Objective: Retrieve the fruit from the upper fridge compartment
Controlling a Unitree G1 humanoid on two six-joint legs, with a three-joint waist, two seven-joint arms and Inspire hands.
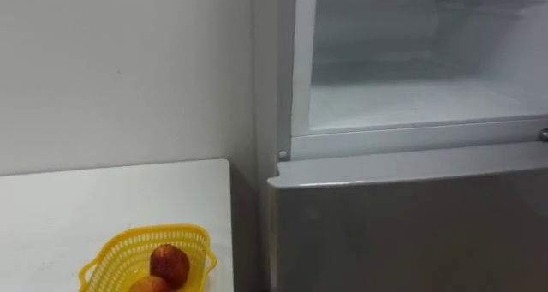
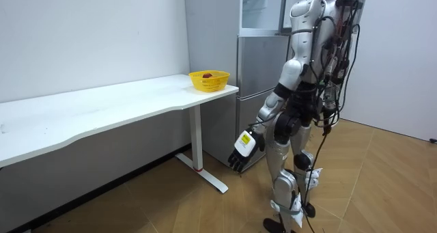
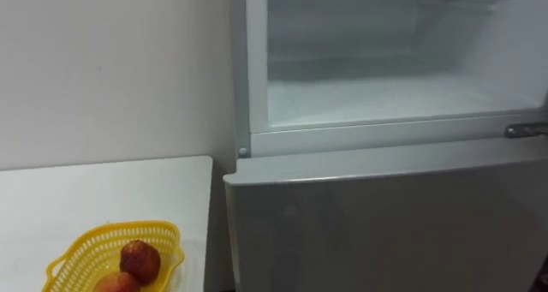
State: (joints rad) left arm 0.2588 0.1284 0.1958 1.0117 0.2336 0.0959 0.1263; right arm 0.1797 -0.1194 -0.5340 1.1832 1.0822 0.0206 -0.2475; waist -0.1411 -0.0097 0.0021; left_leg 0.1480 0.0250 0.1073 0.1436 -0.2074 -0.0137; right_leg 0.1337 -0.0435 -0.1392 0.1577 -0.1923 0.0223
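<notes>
Upper fridge (image 1: pixel 411 143) open, top cut off, basket (image 1: pixel 118 239) cropped below, left hand (image 2: pixel 243 145) hanging, open

Glossy metal fridge (image 1: pixel 402 232), plastic basket (image 1: pixel 116 256)

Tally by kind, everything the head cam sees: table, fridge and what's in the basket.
Yellow basket: 1
Fruit: 2, both in the basket
White table: 1
Fridge: 1, upper door open
Total: 5
</notes>
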